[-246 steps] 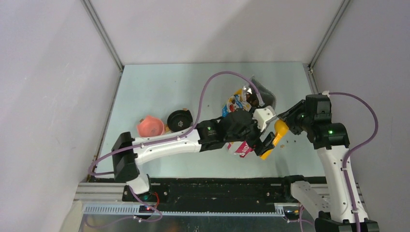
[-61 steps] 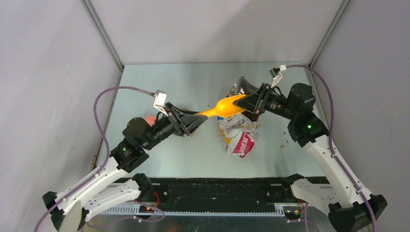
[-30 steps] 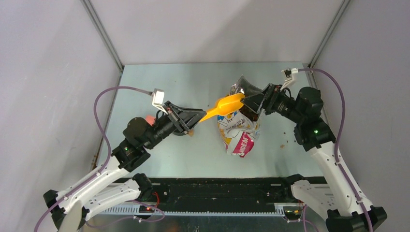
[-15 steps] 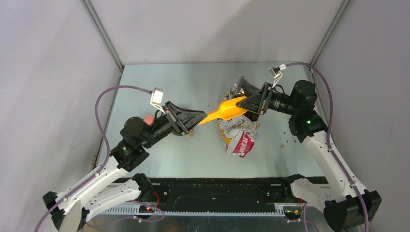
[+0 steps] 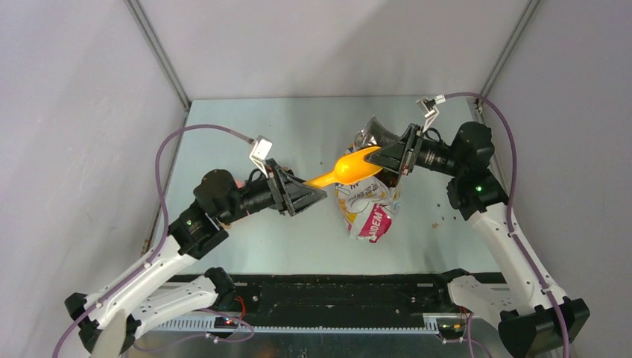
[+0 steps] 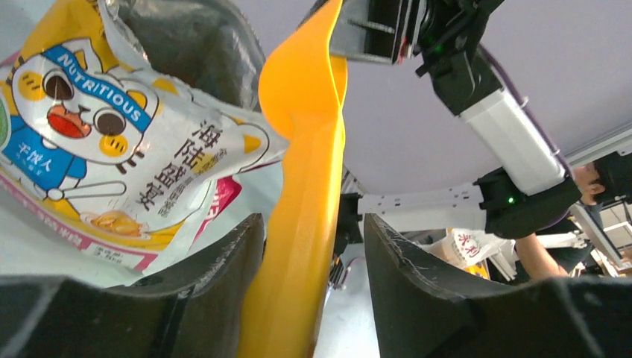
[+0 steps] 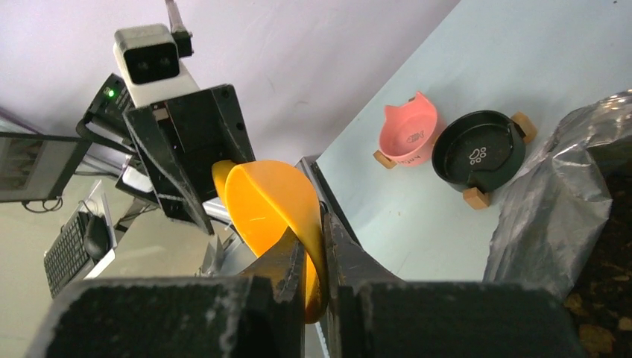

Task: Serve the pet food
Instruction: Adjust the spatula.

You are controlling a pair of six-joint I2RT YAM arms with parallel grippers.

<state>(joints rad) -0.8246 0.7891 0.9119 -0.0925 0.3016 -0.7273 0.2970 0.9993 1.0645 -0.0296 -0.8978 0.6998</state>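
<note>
The yellow scoop (image 5: 350, 168) hangs in the air over the cat-printed bag (image 5: 367, 205). My right gripper (image 5: 389, 156) is shut on the rim of the scoop's bowl (image 7: 272, 198). My left gripper (image 5: 309, 195) is open, its jaws on either side of the scoop's handle (image 6: 302, 186); there is a gap on the right side. The bag (image 6: 97, 149) stands open, foil-lined. Brown kibble (image 7: 596, 328) shows inside its mouth. In the right wrist view my own gripper (image 7: 313, 231) pinches the rim, and the left gripper (image 7: 212, 168) faces it.
A pink cat-ear bowl (image 7: 408, 134) and a black bowl (image 7: 477, 153) stand side by side on the table, left of the bag, mostly hidden under my left arm in the top view. A few loose kibble bits (image 5: 440, 221) lie right of the bag.
My left gripper has moved right and slightly nearer, so its open jaws now stand around the scoop's handle. The right gripper keeps hold of the scoop, nearly still.
</note>
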